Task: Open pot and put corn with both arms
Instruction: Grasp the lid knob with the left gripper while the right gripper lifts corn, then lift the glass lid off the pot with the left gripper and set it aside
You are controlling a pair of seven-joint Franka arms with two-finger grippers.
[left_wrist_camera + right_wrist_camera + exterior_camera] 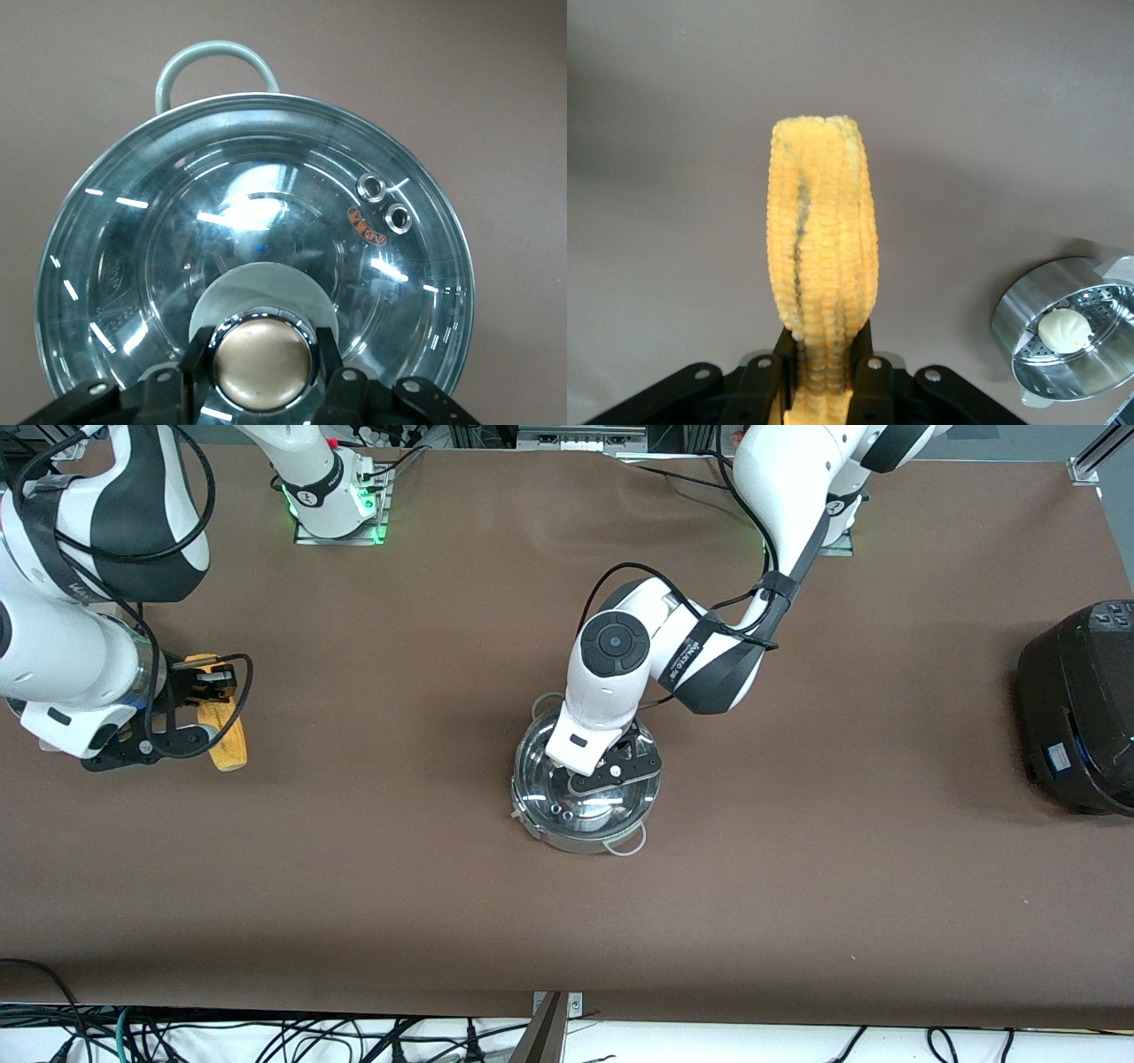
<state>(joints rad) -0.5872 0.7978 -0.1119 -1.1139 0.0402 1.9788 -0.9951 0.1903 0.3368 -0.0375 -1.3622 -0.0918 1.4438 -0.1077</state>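
The steel pot (567, 828) stands mid-table with its glass lid (266, 212) on it. My left gripper (611, 772) is over the lid. In the left wrist view my left gripper (262, 359) is shut on the lid's tan knob (262, 354), with one finger on each side. A pale loop handle (213, 62) sticks out from the pot's rim. My right gripper (208, 713) is at the right arm's end of the table, shut on the yellow corn (229, 735). In the right wrist view the corn (822, 257) juts out from between the fingers of my right gripper (824, 359).
A large black cooker (1081, 708) stands at the left arm's end of the table. A steel steamer pot (1050, 319) with a white bun (1066, 329) in it shows only in the right wrist view. Brown table surface lies between the corn and the pot.
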